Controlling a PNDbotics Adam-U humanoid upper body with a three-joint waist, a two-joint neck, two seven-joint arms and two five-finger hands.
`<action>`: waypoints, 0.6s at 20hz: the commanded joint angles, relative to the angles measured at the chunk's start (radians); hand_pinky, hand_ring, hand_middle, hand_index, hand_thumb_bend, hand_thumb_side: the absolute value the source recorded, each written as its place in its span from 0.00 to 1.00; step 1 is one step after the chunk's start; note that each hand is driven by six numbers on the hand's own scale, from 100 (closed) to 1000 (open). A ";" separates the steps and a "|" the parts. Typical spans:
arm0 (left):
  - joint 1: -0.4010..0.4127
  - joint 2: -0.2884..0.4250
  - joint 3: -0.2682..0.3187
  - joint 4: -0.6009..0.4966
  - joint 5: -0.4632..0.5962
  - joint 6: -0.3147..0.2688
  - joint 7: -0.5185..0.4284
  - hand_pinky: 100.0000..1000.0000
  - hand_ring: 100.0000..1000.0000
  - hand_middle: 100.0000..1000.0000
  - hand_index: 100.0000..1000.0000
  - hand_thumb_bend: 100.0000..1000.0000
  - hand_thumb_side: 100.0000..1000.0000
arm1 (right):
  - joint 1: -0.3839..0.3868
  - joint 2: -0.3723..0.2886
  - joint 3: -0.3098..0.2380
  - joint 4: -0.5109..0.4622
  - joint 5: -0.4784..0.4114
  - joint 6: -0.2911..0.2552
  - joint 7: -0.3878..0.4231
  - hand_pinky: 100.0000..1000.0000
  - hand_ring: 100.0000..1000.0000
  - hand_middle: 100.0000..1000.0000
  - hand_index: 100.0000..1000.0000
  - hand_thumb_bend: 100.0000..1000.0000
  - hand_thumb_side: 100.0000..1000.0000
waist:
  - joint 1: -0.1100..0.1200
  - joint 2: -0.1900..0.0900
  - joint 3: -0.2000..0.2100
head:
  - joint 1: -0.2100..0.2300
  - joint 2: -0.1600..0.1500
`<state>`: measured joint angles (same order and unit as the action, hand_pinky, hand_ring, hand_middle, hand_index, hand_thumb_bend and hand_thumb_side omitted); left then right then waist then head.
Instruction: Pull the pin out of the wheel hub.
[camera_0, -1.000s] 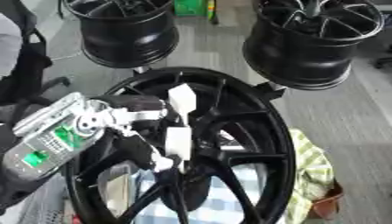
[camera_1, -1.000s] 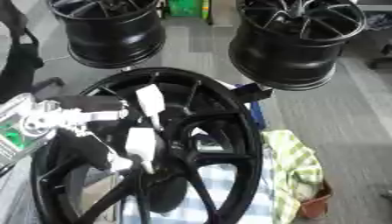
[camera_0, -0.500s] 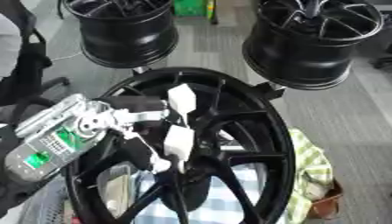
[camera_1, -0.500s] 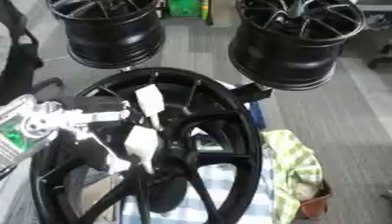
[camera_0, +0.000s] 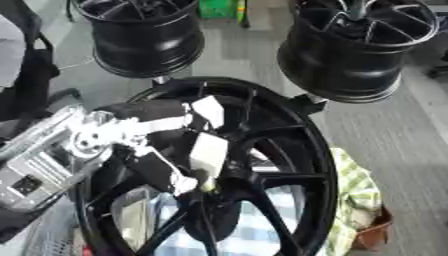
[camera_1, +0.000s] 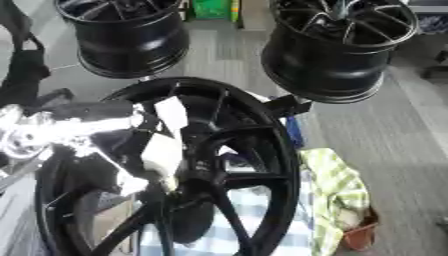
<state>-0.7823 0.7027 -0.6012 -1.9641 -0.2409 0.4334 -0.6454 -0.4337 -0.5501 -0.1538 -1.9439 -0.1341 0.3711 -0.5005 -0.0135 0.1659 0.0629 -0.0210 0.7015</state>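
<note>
Black spoked alloy wheel hub (camera_0: 262, 165) lies flat below the head, over checked blue cloth (camera_0: 254, 235). The left hand (camera_0: 166, 150) reaches over its centre, fingers curled at a small pale pin (camera_0: 208, 186). Judged risk: fingers slip off against the spokes. Two black rims (camera_0: 359, 45) stand beyond; yellow-green cloth (camera_1: 337, 190) lies right.

Three black wheel rims: one large spoked wheel rim (camera_0: 289, 150) in front, and two behind it, the far left rim (camera_0: 144, 37) and the far right rim (camera_0: 359, 47); one green checked cloth (camera_1: 337, 192); one robot hand, the left hand (camera_0: 153, 145)
</note>
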 joint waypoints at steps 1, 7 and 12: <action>-0.003 0.074 0.116 -0.034 0.078 -0.050 0.060 0.60 0.45 0.25 0.53 0.00 0.05 | -0.010 -0.034 -0.013 -0.008 0.003 -0.002 -0.004 0.76 0.56 0.54 0.69 0.14 0.32 | 0.002 -0.018 0.004 | -0.012 -0.002; 0.122 0.276 0.384 -0.036 0.236 -0.166 0.263 0.60 0.45 0.25 0.54 0.00 0.05 | -0.002 -0.051 -0.025 -0.014 0.015 -0.001 -0.015 0.76 0.56 0.54 0.69 0.14 0.32 | 0.006 -0.016 0.022 | -0.036 -0.001; 0.269 0.400 0.608 -0.029 0.290 -0.089 0.490 0.61 0.46 0.26 0.55 0.00 0.03 | 0.003 -0.057 -0.037 -0.020 0.021 -0.002 -0.028 0.76 0.56 0.54 0.69 0.14 0.31 | 0.005 -0.017 0.035 | -0.057 0.003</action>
<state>-0.5074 1.0411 -0.0607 -1.9828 0.0324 0.3257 -0.2092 -0.4211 -0.5687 -0.1787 -1.9454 -0.1198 0.3692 -0.5222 -0.0109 0.1648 0.0980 -0.0703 0.7027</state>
